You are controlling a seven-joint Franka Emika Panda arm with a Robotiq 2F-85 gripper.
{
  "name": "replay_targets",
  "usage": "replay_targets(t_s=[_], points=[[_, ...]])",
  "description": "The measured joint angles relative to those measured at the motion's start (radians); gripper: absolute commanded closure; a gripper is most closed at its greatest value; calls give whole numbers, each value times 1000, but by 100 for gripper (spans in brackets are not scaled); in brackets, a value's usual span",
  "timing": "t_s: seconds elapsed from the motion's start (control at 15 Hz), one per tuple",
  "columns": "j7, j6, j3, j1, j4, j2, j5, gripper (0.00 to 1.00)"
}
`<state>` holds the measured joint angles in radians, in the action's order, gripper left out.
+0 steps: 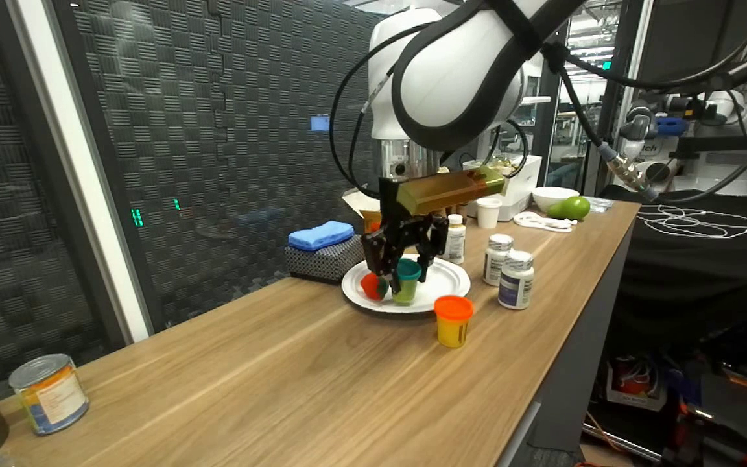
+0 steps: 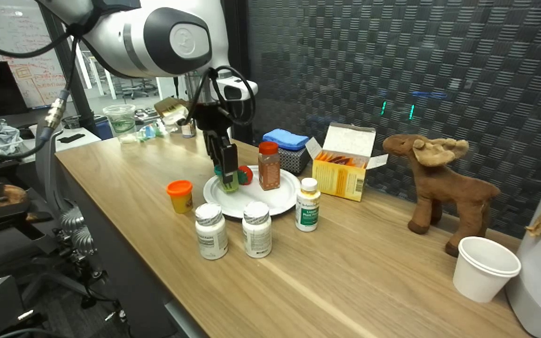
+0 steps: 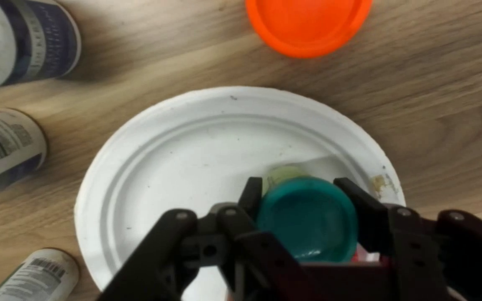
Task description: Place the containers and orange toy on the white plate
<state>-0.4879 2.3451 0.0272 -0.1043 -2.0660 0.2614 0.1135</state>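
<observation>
My gripper is above the white plate, its fingers closed against both sides of a green container with a teal lid. This container stands about upright on the plate, seen in both exterior views. Beside it on the plate lies a red toy with a green top, nearly hidden in the wrist view. A red-lidded spice jar stands on the plate. A yellow container with an orange lid stands on the table beside the plate.
Two white pill bottles and a green-labelled bottle stand close around the plate. A grey box with a blue cloth, a yellow tea box and a toy moose are by the wall. A can is farther along.
</observation>
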Motion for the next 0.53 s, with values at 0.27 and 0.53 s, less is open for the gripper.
replay_targets(t_s=[0.27, 0.53], points=[[29, -1, 5, -4, 34, 30, -23, 76], [41, -2, 5, -5, 54, 58, -23, 19]])
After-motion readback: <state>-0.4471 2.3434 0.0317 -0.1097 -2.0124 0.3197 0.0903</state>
